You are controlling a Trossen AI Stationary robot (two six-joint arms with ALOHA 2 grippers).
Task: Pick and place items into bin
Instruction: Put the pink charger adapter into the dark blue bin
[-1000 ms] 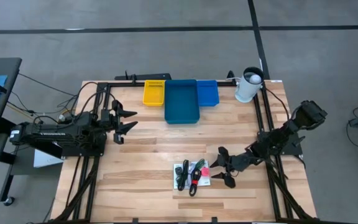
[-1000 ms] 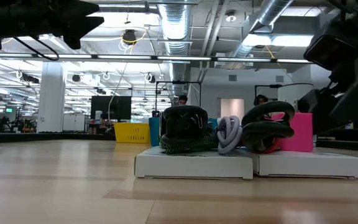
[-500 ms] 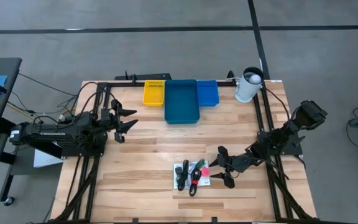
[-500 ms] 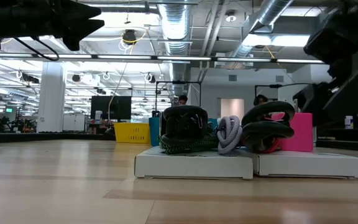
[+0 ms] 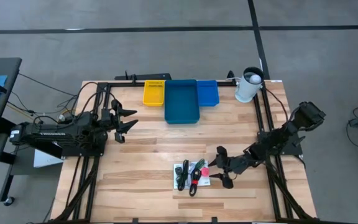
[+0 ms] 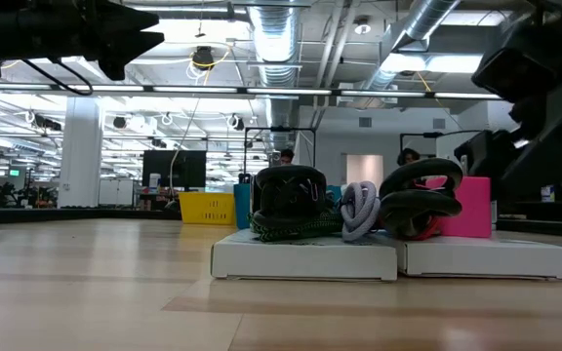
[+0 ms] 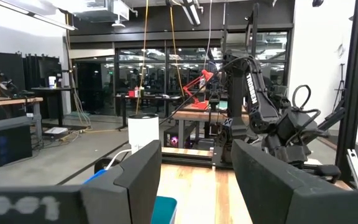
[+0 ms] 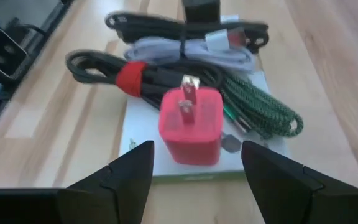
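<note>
The right pincer (image 5: 220, 168) sits low and right of centre in the high view, its fingers (image 8: 126, 177) spread apart and holding nothing, just beside the pile of items near the bottom centre of the bench (image 5: 142, 149). The step in hand looks like the first pick, with the pink-red block (image 8: 190, 124) as the likely target: in the right wrist view it lies in the middle of the frame, between the two fingers and a little ahead of them. It appears to be a plug-in charger, standing on a white card (image 8: 143, 146) with its two metal prongs pointing up; its long axis rises from the card, at an angle to the pincer's approach. To do this well, I would close across the block's two flat sides, low enough for a firm hold but clear of the card, and keep the fingers off the green cord (image 8: 263, 109) touching its right side and the black cable (image 8: 95, 67) with a red band at its upper left, since a snagged cable could drag the pile. A straight lift should come before any travel to the large blue bin (image 5: 181, 101) at the top centre of the high view. The left pincer (image 5: 124, 121) waits at the left of the bench, fingers apart and empty.
</note>
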